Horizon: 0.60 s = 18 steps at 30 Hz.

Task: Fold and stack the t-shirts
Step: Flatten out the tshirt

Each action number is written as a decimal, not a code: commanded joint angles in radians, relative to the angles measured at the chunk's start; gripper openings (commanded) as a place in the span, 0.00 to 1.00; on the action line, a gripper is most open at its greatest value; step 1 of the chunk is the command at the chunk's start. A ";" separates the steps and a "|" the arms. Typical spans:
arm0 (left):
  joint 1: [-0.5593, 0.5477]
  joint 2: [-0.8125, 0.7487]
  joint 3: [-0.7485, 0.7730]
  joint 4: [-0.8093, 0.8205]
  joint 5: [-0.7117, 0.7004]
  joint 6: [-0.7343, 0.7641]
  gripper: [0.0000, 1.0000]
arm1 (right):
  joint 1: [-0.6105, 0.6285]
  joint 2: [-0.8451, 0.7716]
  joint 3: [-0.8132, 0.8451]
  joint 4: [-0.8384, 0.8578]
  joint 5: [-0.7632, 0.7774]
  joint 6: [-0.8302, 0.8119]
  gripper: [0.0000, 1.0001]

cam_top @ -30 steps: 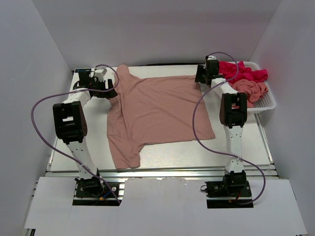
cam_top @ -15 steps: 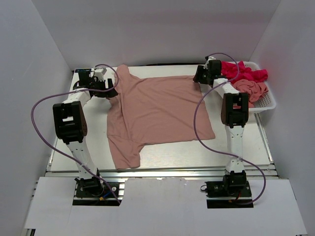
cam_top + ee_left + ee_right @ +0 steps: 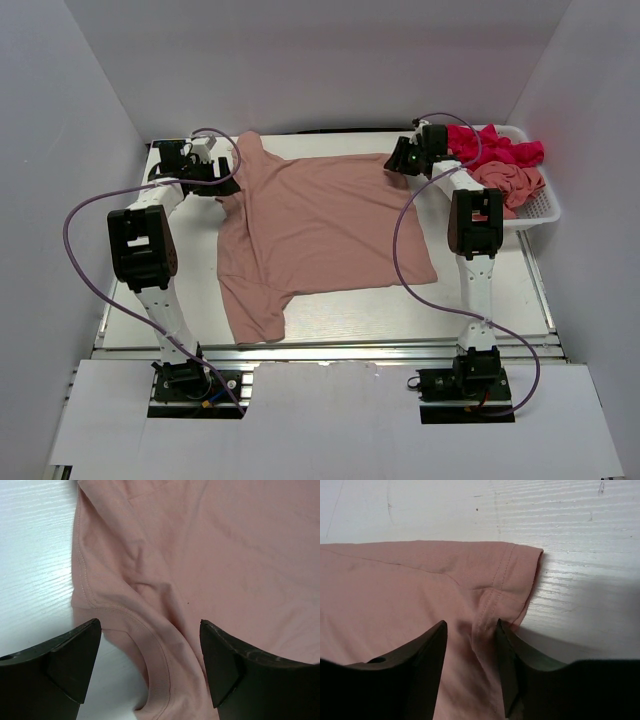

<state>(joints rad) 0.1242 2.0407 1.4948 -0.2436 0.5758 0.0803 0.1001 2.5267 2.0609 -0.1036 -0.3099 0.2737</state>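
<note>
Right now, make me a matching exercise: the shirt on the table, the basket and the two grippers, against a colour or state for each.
1 t-shirt on the table
2 basket
3 left gripper
4 right gripper

A white, holding crumpled shirts
B jaws wide over the collar
C salmon pink, spread out
D straddling a hem corner

Pairs: 1-C, 2-A, 3-B, 4-D

pink t-shirt spread flat, basket (right)

We mark the bare table nearer than the spread t-shirt as free passage. The mesh basket blocks the far right corner, and the walls close three sides.
</note>
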 commanded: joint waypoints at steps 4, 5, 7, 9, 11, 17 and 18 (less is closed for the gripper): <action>0.003 -0.008 0.035 0.000 0.032 0.001 0.89 | -0.002 -0.012 -0.002 0.005 0.035 0.038 0.21; 0.003 -0.008 0.036 -0.006 0.032 0.004 0.89 | -0.002 -0.028 -0.021 0.011 0.054 0.039 0.00; 0.003 -0.010 0.035 -0.008 0.032 0.009 0.89 | -0.002 -0.042 -0.034 0.021 0.090 0.041 0.00; 0.005 -0.008 0.033 -0.010 0.033 0.010 0.89 | 0.000 -0.074 -0.079 0.039 0.129 0.044 0.00; 0.005 -0.008 0.032 -0.008 0.033 0.012 0.89 | 0.003 -0.117 -0.120 0.087 0.175 0.044 0.00; 0.005 -0.027 -0.024 0.006 0.036 0.026 0.89 | 0.021 -0.206 -0.222 0.206 0.367 -0.021 0.00; 0.003 -0.028 -0.036 0.007 0.033 0.033 0.89 | 0.021 -0.204 -0.210 0.206 0.377 -0.027 0.00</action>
<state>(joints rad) 0.1242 2.0407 1.4868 -0.2451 0.5884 0.0898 0.1150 2.3993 1.8416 0.0078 -0.0532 0.2916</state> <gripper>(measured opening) 0.890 0.011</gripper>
